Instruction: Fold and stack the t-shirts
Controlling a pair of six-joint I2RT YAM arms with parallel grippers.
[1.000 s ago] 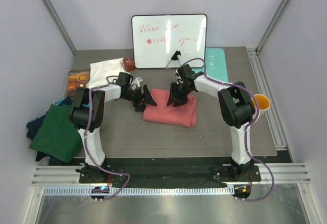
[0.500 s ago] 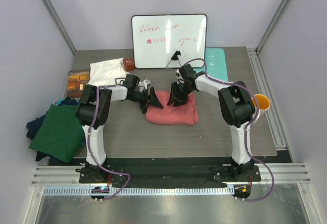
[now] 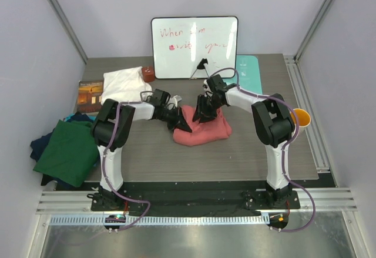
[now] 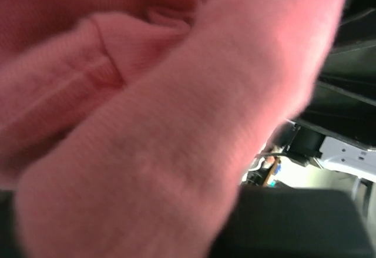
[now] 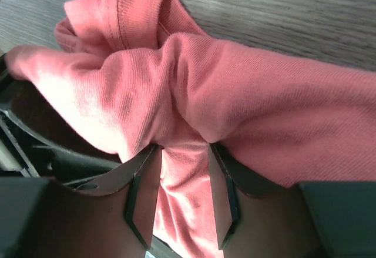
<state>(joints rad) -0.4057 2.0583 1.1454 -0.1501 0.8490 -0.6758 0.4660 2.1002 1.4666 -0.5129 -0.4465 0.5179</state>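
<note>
A salmon-pink t-shirt (image 3: 210, 131) lies bunched at the middle of the table. My left gripper (image 3: 183, 126) is at its left edge with its fingers drawn together on the cloth. In the left wrist view the pink fabric (image 4: 147, 123) fills nearly everything and hides the fingertips. My right gripper (image 3: 202, 116) is at the shirt's upper edge, and its fingers rest part open on the cloth without pinching it. A dark green t-shirt (image 3: 67, 152) lies on navy ones (image 3: 40, 146) at the left table edge.
A whiteboard (image 3: 195, 46) stands at the back with a pale-teal mat (image 3: 249, 73) to its right. A white cloth (image 3: 123, 81), a small brown object (image 3: 148, 73) and a book (image 3: 89, 92) lie back left. An orange cup (image 3: 299, 117) sits on the right.
My left gripper moved right into the pink shirt's left edge and closed. The shirt's left side bunched up and drew rightward. The right gripper barely moved.
</note>
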